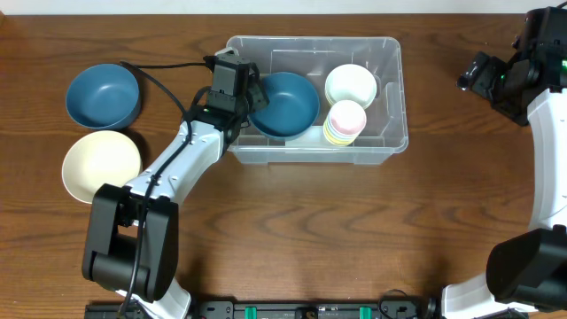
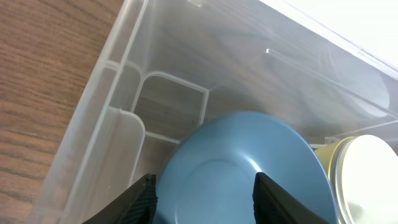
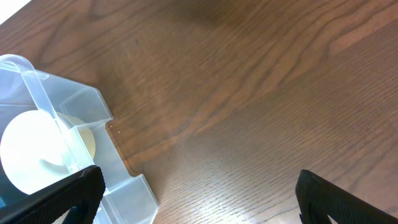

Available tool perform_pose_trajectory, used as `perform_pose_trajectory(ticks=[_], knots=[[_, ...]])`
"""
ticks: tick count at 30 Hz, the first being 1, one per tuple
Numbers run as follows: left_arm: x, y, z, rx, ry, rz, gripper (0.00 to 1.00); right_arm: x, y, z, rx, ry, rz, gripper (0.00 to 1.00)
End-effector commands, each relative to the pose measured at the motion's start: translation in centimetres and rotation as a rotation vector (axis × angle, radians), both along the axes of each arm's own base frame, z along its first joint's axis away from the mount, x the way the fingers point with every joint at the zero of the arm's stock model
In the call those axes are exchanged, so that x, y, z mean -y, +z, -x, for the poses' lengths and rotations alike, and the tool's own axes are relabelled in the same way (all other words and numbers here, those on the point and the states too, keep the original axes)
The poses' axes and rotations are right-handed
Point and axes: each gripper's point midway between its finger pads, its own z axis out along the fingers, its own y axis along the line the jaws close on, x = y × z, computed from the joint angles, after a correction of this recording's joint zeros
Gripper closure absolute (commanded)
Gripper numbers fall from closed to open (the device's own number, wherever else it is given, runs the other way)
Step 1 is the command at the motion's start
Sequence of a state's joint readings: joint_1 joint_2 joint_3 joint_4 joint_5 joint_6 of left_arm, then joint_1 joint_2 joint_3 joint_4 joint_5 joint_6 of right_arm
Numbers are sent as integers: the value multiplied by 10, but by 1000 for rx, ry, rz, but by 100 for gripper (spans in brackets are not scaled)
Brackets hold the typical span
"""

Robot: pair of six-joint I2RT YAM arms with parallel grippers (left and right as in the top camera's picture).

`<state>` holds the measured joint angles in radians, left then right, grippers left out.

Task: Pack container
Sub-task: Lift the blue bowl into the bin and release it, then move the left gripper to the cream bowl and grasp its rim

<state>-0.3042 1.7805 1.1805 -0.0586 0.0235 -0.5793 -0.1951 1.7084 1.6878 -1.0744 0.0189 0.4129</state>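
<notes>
The clear plastic container (image 1: 310, 156) stands at the back middle of the table. Inside it lie a blue bowl (image 1: 291, 103), a white bowl (image 1: 351, 84) and a stack of small pastel cups (image 1: 345, 120). My left gripper (image 1: 254, 96) is inside the container's left part, at the blue bowl's left edge. In the left wrist view its fingers (image 2: 204, 205) are apart, with the blue bowl (image 2: 242, 162) below and between them and the container wall (image 2: 112, 106) to the left. My right gripper (image 1: 469, 78) is open and empty, right of the container (image 3: 93, 106).
A second blue bowl (image 1: 103, 94) and a cream bowl (image 1: 100, 165) sit on the table left of the container, beside my left arm. A black cable runs along the top of the left arm. The right wrist view shows bare wooden tabletop (image 3: 261, 93).
</notes>
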Motion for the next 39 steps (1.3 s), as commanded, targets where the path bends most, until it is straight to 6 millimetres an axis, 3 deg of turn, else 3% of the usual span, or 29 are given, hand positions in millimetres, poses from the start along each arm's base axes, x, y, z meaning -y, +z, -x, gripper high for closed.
perform_pose_trajectory(ticks=[1,7,11,14,18,24,28,32,39], knots=[[2,12,-6,37,3,10,45,3,1,-2,5,-15,4,1],[3,52,-11,135,4,40,39,3,1,-2,5,-15,4,1],[-11,88,-1,185,15,38,39,3,1,-2,5,-15,4,1],[-41,107,15,178,55,-2,38,3,1,-2,5,-15,4,1],[-112,118,54,87,217,-67,33,3,1,-2,4,-15,4,1],[-223,101,126,-134,525,-194,32,3,1,-2,5,-15,4,1],[-269,84,138,-203,641,-233,32,3,1,-2,5,-15,4,1],[-287,64,127,-237,671,-237,32,3,1,-2,5,-15,4,1],[-291,5,112,-386,546,-320,31,3,1,-2,5,-15,4,1]])
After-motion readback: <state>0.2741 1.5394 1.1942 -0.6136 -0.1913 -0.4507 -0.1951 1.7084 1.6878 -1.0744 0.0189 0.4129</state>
